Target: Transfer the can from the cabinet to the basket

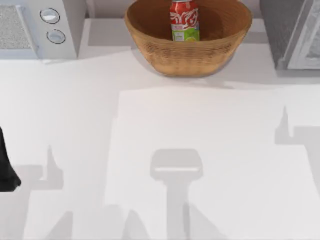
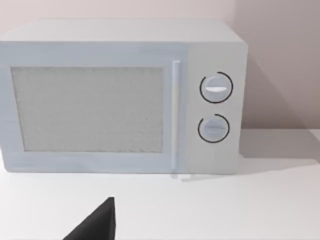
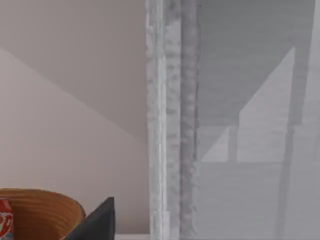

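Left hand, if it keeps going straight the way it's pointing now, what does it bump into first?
Most likely the microwave. The left wrist view looks square at its front door across a bare strip of table, with nothing in between. How far off it stands is hard to judge.

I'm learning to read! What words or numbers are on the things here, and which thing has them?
The can in the basket: white swirly lettering on red, too blurred to read.
The appliance with two dials: no words or numbers visible by them.
The cabinet: no text visible.
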You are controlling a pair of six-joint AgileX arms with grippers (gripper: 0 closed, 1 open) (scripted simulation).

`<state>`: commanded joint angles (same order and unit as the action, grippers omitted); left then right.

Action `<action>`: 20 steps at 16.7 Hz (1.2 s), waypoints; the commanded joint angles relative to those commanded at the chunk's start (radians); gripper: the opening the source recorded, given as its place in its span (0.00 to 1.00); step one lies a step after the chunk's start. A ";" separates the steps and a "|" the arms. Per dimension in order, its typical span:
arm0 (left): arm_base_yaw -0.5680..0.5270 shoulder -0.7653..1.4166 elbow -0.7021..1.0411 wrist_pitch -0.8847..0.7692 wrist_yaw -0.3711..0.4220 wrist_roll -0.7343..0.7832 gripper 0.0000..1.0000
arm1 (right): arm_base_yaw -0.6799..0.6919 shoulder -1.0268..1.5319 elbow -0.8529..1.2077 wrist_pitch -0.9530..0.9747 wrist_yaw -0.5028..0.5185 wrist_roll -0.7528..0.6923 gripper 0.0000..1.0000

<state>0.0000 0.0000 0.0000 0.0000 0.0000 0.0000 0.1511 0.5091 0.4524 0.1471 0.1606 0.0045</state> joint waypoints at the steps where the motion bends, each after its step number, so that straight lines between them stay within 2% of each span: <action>1: 0.000 0.000 0.000 0.000 0.000 0.000 1.00 | -0.025 -0.098 -0.079 -0.025 -0.026 -0.001 1.00; 5: 0.000 0.000 0.000 0.000 0.000 0.000 1.00 | -0.109 -0.386 -0.332 -0.106 -0.115 -0.003 1.00; 9: 0.000 0.000 0.000 0.000 0.000 0.000 1.00 | -0.150 -0.505 -0.449 -0.146 -0.159 -0.004 1.00; 16: 0.000 0.000 0.000 0.000 0.000 0.000 1.00 | -0.158 -0.493 -0.446 -0.134 -0.171 -0.004 1.00; 20: 0.000 0.000 0.000 0.000 0.000 0.000 1.00 | -0.276 -0.344 -0.398 0.007 -0.295 -0.001 1.00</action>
<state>0.0000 0.0000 0.0000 0.0000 0.0000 0.0000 -0.1253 0.1656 0.0540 0.1538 -0.1349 0.0036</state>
